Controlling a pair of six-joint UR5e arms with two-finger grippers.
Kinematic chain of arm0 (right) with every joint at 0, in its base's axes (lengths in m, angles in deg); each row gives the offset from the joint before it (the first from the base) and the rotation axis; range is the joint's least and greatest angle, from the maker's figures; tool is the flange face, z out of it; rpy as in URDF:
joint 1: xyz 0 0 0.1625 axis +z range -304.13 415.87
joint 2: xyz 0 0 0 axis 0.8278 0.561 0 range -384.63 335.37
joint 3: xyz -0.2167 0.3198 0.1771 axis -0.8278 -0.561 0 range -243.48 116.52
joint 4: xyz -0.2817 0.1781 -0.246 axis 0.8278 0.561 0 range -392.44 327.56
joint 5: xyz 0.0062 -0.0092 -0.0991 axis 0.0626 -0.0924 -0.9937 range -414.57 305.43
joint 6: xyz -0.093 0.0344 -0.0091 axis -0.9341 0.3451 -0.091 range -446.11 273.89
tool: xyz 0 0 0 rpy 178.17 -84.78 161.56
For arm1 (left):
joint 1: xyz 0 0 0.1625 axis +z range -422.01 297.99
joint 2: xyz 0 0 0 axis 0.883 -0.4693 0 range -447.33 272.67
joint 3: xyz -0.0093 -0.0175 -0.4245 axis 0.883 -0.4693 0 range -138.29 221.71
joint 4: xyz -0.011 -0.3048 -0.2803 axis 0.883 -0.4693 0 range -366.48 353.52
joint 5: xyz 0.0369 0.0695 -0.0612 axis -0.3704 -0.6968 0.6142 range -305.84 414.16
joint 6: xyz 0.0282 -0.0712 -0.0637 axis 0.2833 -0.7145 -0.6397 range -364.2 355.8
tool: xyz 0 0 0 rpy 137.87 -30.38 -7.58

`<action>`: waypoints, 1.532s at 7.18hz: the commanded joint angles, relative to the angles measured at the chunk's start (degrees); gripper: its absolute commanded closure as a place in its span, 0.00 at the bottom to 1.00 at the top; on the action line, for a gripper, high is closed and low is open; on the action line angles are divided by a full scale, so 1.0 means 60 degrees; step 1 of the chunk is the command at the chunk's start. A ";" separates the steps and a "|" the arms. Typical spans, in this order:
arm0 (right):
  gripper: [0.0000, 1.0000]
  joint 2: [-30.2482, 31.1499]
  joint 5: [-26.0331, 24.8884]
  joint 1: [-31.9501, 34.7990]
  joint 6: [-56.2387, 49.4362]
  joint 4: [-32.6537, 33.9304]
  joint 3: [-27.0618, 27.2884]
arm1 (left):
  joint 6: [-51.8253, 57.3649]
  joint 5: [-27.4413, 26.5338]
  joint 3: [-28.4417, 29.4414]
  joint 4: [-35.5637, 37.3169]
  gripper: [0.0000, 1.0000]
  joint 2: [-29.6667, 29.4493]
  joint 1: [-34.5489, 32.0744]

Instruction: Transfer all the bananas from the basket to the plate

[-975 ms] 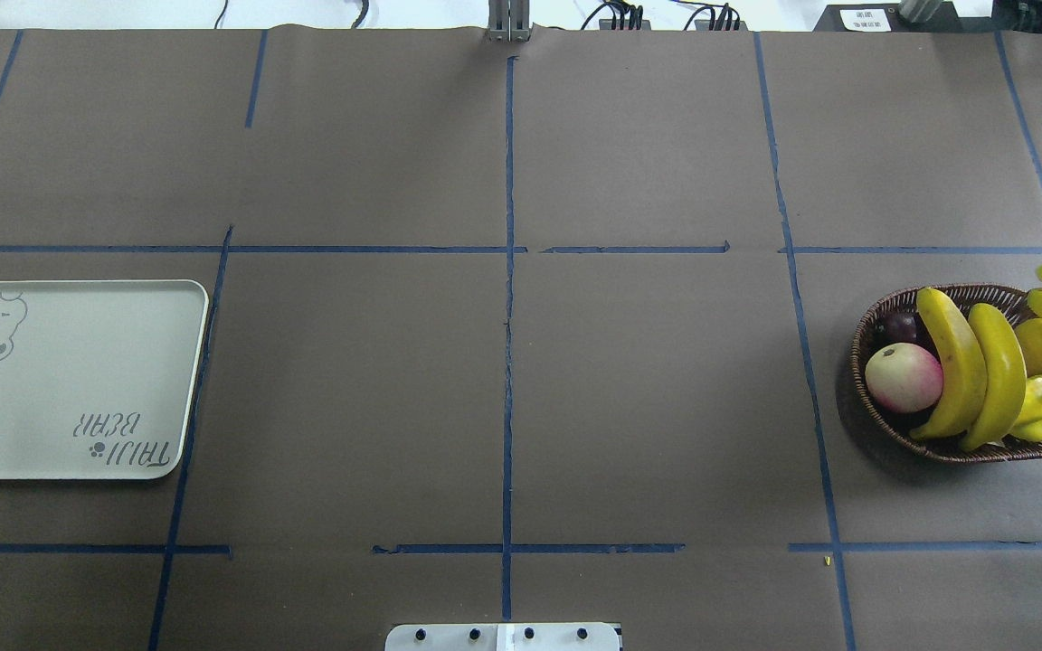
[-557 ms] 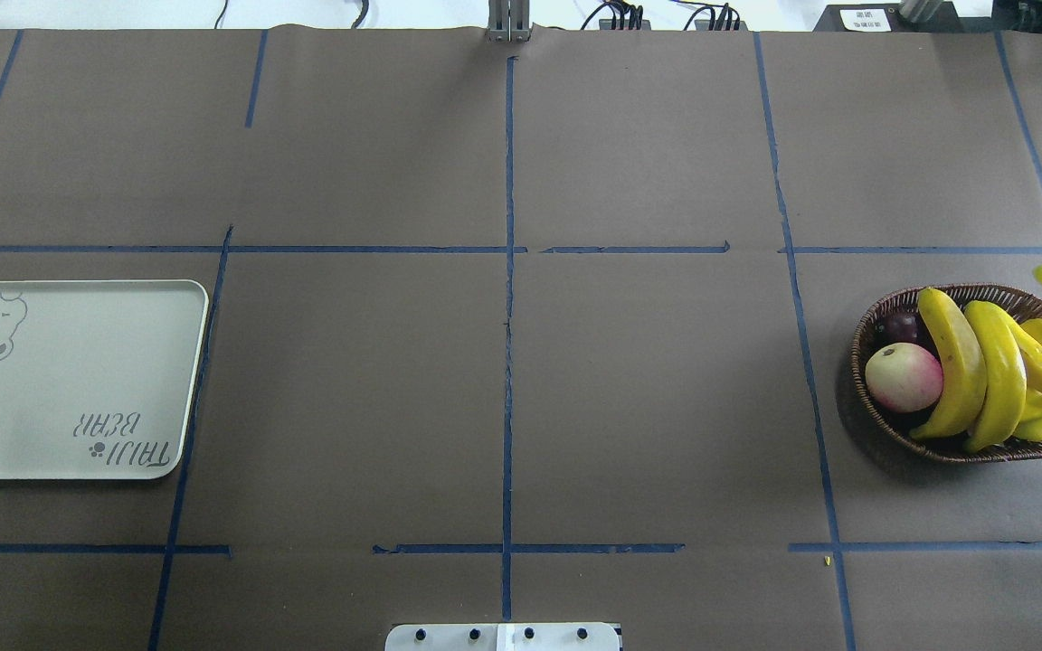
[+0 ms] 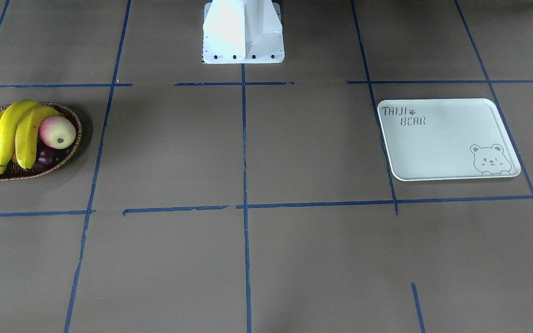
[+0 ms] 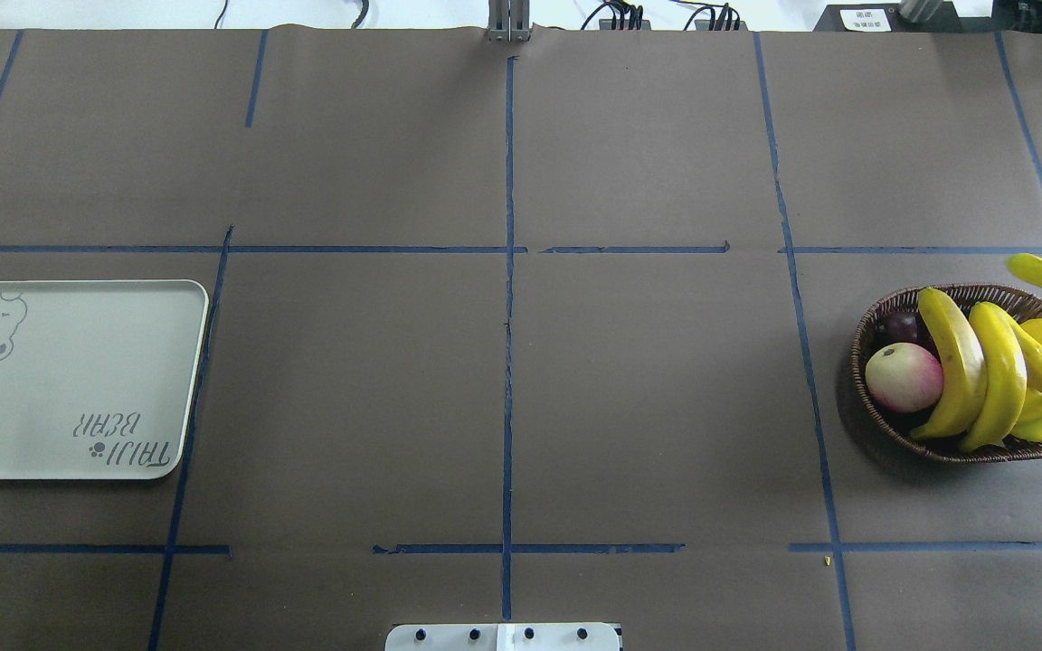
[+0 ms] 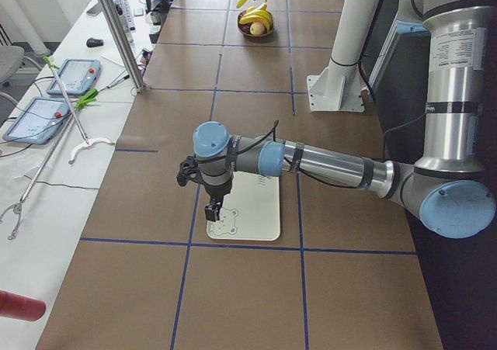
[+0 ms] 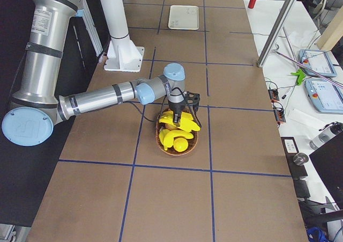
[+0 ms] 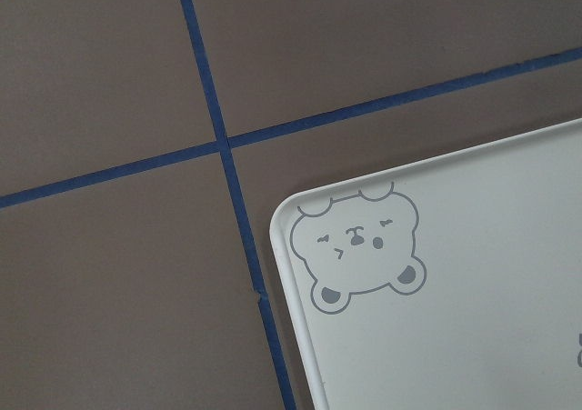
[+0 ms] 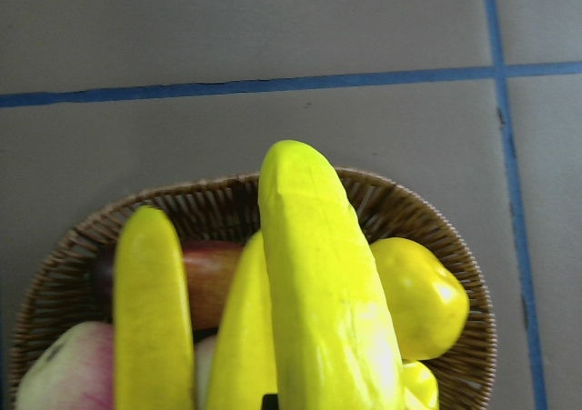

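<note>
Brown table (image 4: 648,407) (blue tape grid (image 4: 507,407)), basket (image 4: 942,452) and plate (image 4: 60,398) well apart

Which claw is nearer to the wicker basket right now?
Right. The right claw hangs just above the wicker basket, gripping a banana. The left claw hovers over the bear corner of the white tray, far from the basket.

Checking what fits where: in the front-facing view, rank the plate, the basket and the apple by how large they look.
1. plate
2. basket, though partly cut off at the picture's edge
3. apple
</note>
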 commanded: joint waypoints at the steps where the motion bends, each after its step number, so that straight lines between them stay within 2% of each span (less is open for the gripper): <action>1: 0.96 -0.1408 0.0270 -0.1116 0.0127 -0.0008 0.0041 | -0.0019 0.0014 -0.0120 -0.0063 0.00 -0.0448 0.0251; 2: 0.95 -0.1807 0.0386 -0.1340 0.0143 -0.0023 0.0113 | -0.0585 0.0014 -0.0136 -0.0281 0.00 -0.0478 0.0311; 3: 0.94 -0.2145 0.0866 -0.1501 0.0158 -0.0342 0.0201 | -0.1620 0.0043 -0.0136 -0.0805 0.00 -0.0551 0.0326; 5: 0.94 -0.2762 0.0885 -0.2261 0.1190 -0.1701 0.0084 | -0.3686 0.0292 -0.0340 -0.2035 0.00 -0.0669 0.1610; 6: 0.94 -0.2981 0.0784 -0.2685 0.2459 -0.2447 0.0041 | -0.5030 0.0307 -0.0341 -0.2766 0.00 -0.0843 0.2413; 7: 0.94 -0.3317 0.0304 -0.3081 0.2646 -0.2803 0.0041 | -0.6697 0.0307 -0.0356 -0.3121 0.00 -0.1353 0.2769; 9: 0.93 -0.4137 -0.1274 -0.4308 0.2633 -0.2821 0.0041 | -0.9497 0.0278 -0.0444 -0.3125 0.00 -0.2422 0.3690; 11: 0.96 -0.4972 -0.2771 -0.5352 0.2706 -0.2806 -0.0062 | -1.2440 0.0336 -0.1098 -0.3125 0.00 -0.2647 0.4351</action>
